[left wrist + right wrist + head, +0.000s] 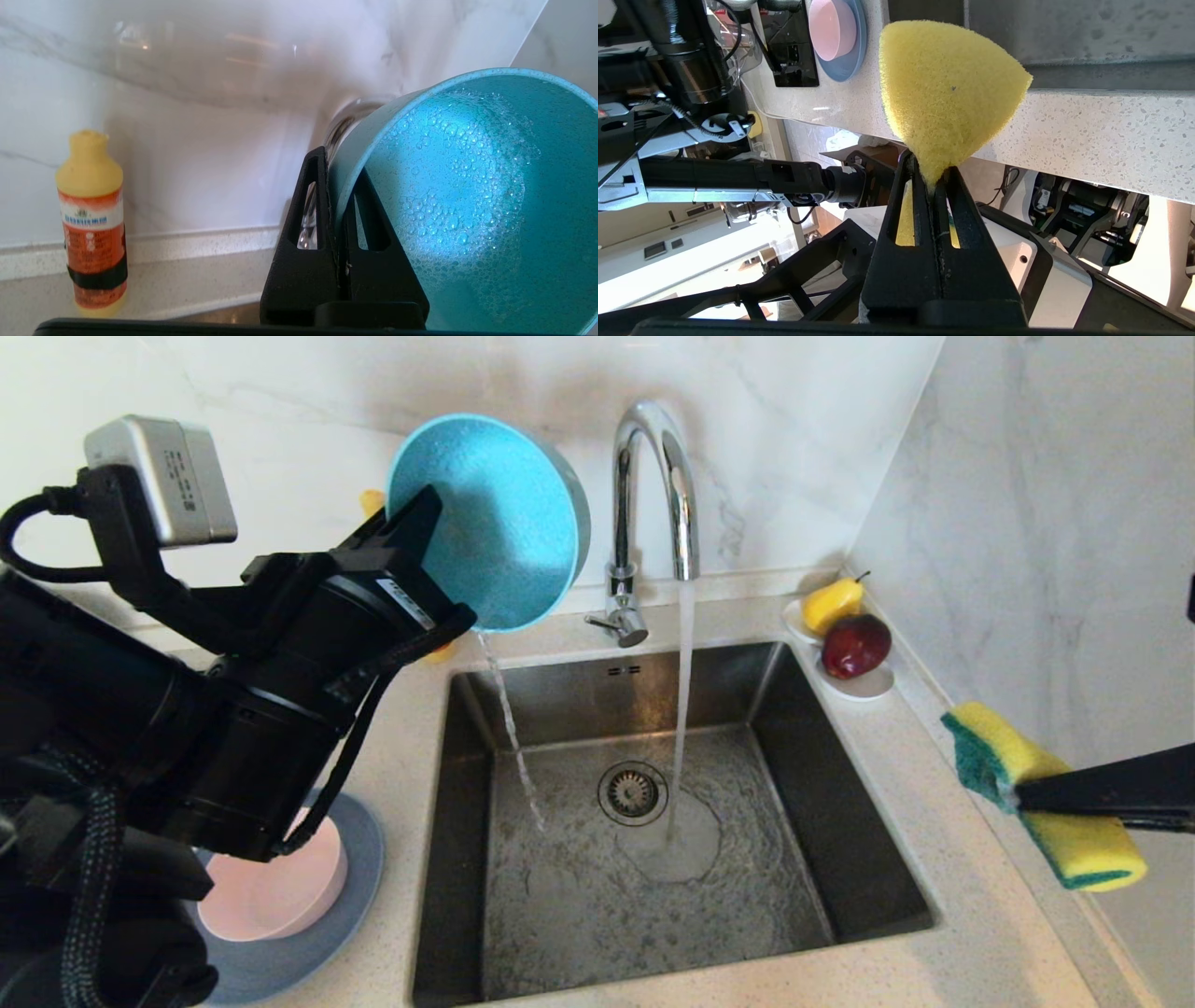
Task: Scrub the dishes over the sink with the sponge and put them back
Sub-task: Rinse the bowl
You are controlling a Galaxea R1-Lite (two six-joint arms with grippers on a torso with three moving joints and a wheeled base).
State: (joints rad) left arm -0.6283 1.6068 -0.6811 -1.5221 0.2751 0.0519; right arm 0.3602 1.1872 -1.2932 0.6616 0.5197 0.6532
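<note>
Two items in our grip: the left gripper [340, 219] has its fingers clamped on the rim of the sudsy teal bowl [495, 523], tipped above the sink's [747, 896] back-left corner and spilling water into it. Our right gripper [934, 186] pinches the sponge [1046, 793] above the tabletop [980, 952] right of the sink. Pink bowl [271, 896] sits in the blue plate [355, 859] on the left.

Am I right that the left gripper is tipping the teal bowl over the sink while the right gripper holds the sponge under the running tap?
Not quite. The right gripper holds the sponge out over the counter to the right of the sink, away from the tap, as the head view shows. The left gripper does tip the teal bowl.
</note>
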